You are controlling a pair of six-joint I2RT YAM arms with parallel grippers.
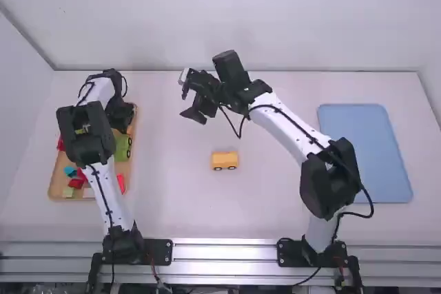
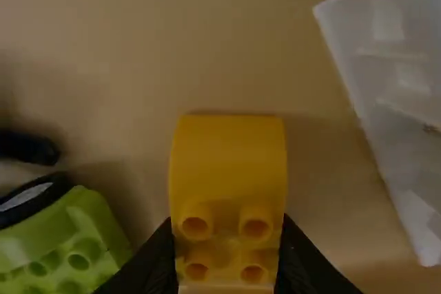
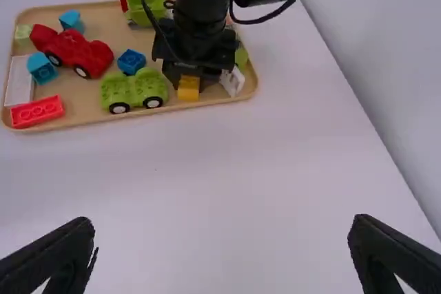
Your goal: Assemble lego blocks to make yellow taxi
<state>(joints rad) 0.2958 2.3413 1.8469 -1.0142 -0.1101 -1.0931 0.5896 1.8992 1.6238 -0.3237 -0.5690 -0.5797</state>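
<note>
My left gripper [image 1: 122,120] is low over the wooden tray's right side. In the left wrist view the left gripper [image 2: 227,256] has its fingers against both sides of a yellow curved block [image 2: 229,163], shut on it, with several studs facing the camera. The same yellow block [image 3: 188,88] shows under the left gripper in the right wrist view. A yellow car base [image 1: 224,160] with dark wheels stands alone at mid-table. My right gripper [image 1: 186,96] is above the table, behind the car base; in the right wrist view the right gripper [image 3: 222,249] is open, nothing between its fingers.
The wooden tray [image 3: 96,120] holds a green car [image 3: 134,90], a red car [image 3: 74,51], a red brick [image 3: 38,111], a white piece [image 3: 233,80] and several blue blocks. A blue tray [image 1: 365,153] lies at the table's right.
</note>
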